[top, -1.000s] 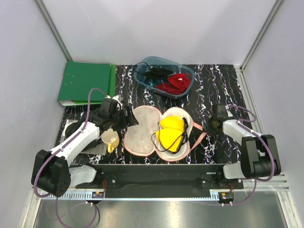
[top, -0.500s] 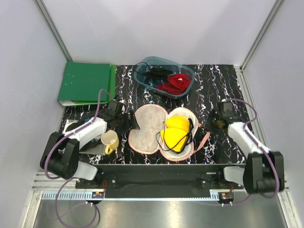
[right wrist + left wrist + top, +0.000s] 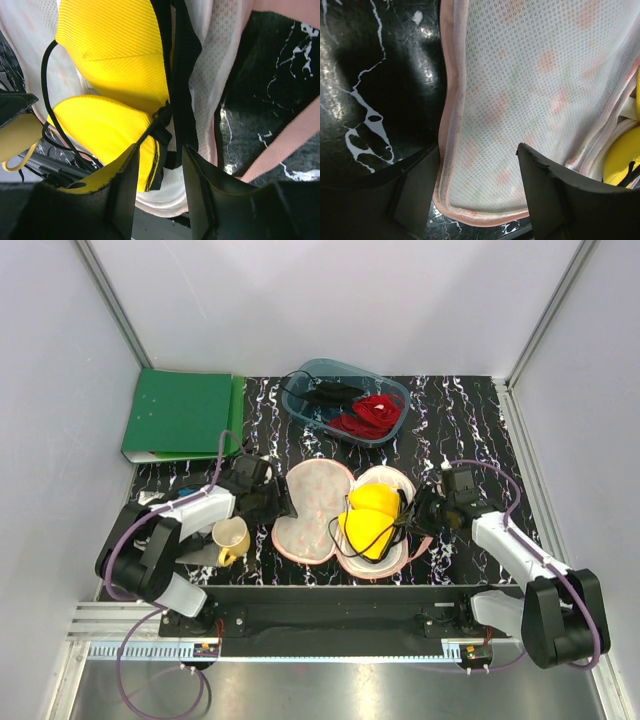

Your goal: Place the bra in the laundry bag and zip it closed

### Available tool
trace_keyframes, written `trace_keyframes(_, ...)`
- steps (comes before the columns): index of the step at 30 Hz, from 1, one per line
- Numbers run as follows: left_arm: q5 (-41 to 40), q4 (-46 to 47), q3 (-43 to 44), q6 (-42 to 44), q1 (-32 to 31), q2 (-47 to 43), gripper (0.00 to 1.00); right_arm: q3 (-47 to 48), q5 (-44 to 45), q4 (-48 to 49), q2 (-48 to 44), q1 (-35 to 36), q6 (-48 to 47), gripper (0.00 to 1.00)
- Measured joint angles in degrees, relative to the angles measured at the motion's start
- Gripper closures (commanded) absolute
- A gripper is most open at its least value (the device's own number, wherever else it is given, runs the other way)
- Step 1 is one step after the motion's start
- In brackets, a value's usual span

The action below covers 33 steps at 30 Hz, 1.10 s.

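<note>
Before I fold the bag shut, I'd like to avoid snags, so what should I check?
1. Bra in the laundry bag's right half: ok.
2. Black strap inside the rim: not ok, a loop spills onto the left half.
3. Left claw open astride the left half's rim: ok.
4. Right claw open over the bra: ok.
5. Yellow mug apart from the bag: ok.

Bra (image 3: pixel 365 525) yellow; laundry bag (image 3: pixel 310 510) peach-pink, whitish lining.
</note>
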Motion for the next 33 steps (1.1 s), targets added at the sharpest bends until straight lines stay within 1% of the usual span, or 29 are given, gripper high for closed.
trace_keyframes(2,0.0,0.8,0.0,-0.2,-0.3,0.4,0.46,0.0,-0.3,1.1,0.9,0.1,0.0,0.51)
trace_keyframes(3,0.0,1.2,0.0,-0.2,-0.3,0.7,0.52,0.0,-0.5,1.8,1.5,0.1,0.0,0.5)
trace_keyframes(6,0.0,1.7,0.0,-0.2,-0.3,1.5,0.64,0.0,-0.9,3.1,2.9,0.2,0.0,0.51)
trace_keyframes(7,-0.1,1.8,0.0,0.0,-0.3,1.7,0.73,0.0,-0.8,3.6,3.6,0.3,-0.1,0.51)
trace_keyframes(9,-0.1,1.9,0.0,-0.1,-0.4,2.0,0.83,0.0,-0.8,4.2,4.7,0.5,-0.2,0.5)
trace_keyframes(10,-0.1,1.9,0.0,0.0,-0.3,2.1,0.93,0.0,-0.8,4.4,5.1,0.7,-0.2,0.51)
trace_keyframes(12,-0.1,1.7,0.0,0.2,-0.3,2.3,1.0,0.0,-0.7,5.0,6.1,1.2,-0.3,0.51)
trace_keyframes(18,-0.1,0.3,0.0,0.6,-0.4,0.5,1.0,0.0,-0.9,7.6,9.8,4.0,0.1,0.51)
trace_keyframes(26,0.2,-3.4,1.9,2.1,-2.2,-12.8,1.0,1.7,-2.0,9.7,12.9,6.4,1.4,0.5)
trace_keyframes(29,0.7,-4.2,3.0,2.5,-3.3,-16.1,1.0,2.6,-1.8,8.8,11.7,6.6,1.6,0.45)
trace_keyframes(30,1.2,-4.6,3.3,2.5,-3.8,-17.0,1.0,2.9,-1.1,7.5,10.3,6.7,1.6,0.43)
trace_keyframes(31,1.6,-4.9,3.5,2.6,-4.2,-17.6,1.0,3.2,-0.5,6.3,8.7,6.7,1.5,0.39)
trace_keyframes(33,2.2,-5.6,4.3,2.7,-5.2,-18.1,1.0,4.3,0.8,3.6,5.6,6.7,1.2,0.37)
